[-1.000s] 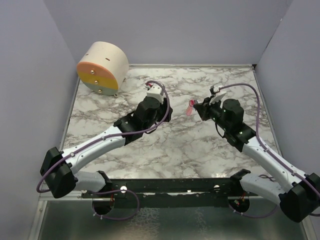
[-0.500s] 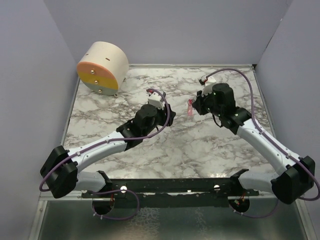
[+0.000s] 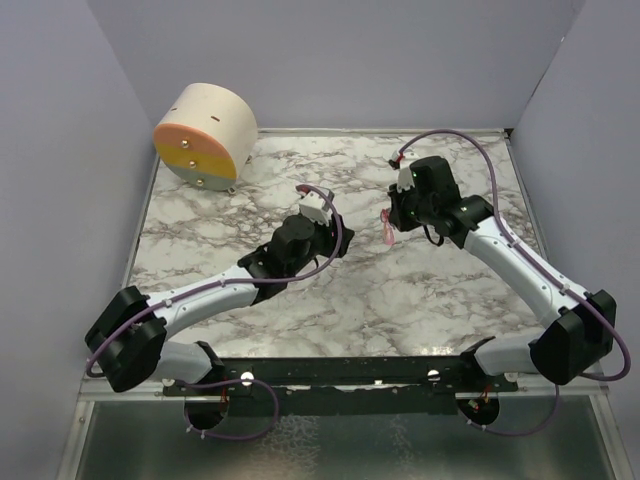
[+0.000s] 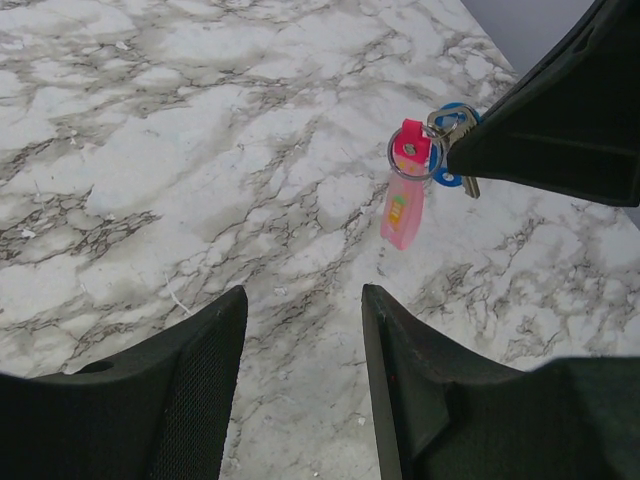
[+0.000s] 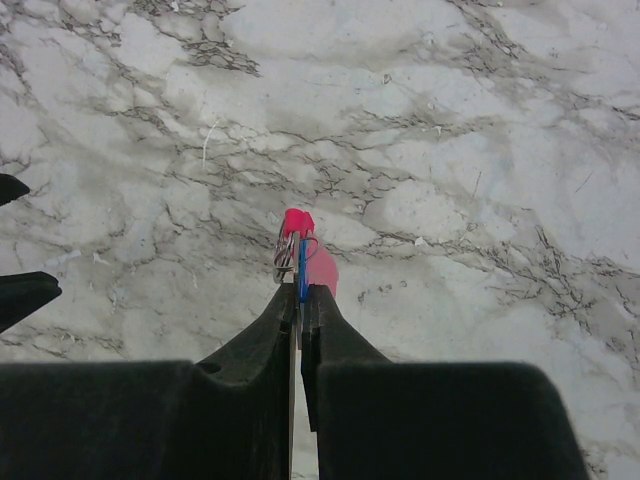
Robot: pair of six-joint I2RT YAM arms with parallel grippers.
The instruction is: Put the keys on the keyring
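The right gripper [image 3: 391, 217] was pinched tight on the keyring [image 5: 301, 272], its 2 fingers pressed together on the edge of the blue tag [image 4: 448, 178]. It held the keyring above the marble table [image 3: 400, 290], a little right of the middle and toward the far half.

The pink fob [image 4: 403, 205] hung down from the gripper, clear of the table. Its red head sat inside the outline of the thin metal ring [image 4: 391, 158], just beside the tag. In the left wrist view the fob seemed to be threaded on the ring, though the exact join was too small to tell. In the right wrist view the fob [image 5: 320, 268] showed just past the fingertips, with the ring to its left.

The left gripper [image 4: 303, 300] stood half open, with nothing between its 2 fingers. It faced the key from the left and was near it but not touching.

A cream cylinder with an orange and yellow face [image 3: 205, 135] lay on its side at the far left corner of the table, well apart from both arms.
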